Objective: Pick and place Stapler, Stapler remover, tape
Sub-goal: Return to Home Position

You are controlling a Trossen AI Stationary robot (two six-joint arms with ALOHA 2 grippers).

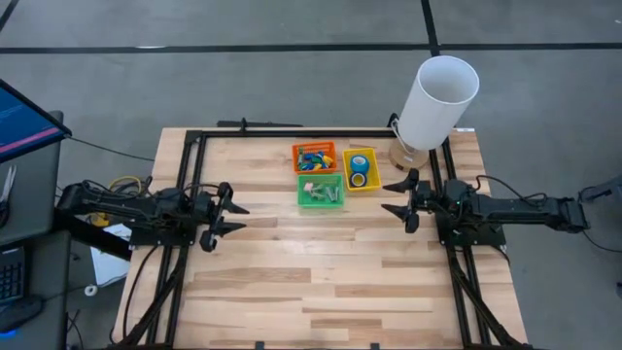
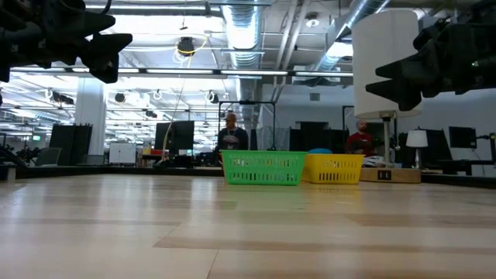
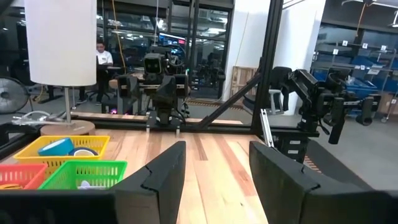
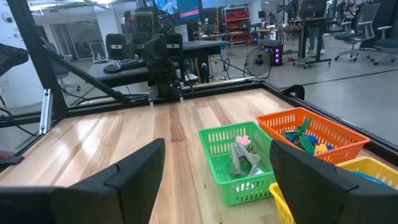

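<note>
Progress: sorting is looking finished, with staplers (image 1: 313, 157) sitting in the orange bin (image 1: 315, 144), stapler removers (image 1: 322, 192) in the green bin (image 1: 321, 205), and tape (image 1: 359, 164) in the yellow bin (image 1: 344, 171).
Left claw (image 1: 236, 217): hovering released over the tabletop's (image 1: 311, 277) left side, empty.
Right claw (image 1: 391, 197): hovering released near the yellow bin, empty.
Remaining: seemingly only parking both arms.
Room: people (image 2: 230, 132) are standing far behind in a workshop.

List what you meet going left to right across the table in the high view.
Left tool → orange bin → yellow bin → right tool.
</note>
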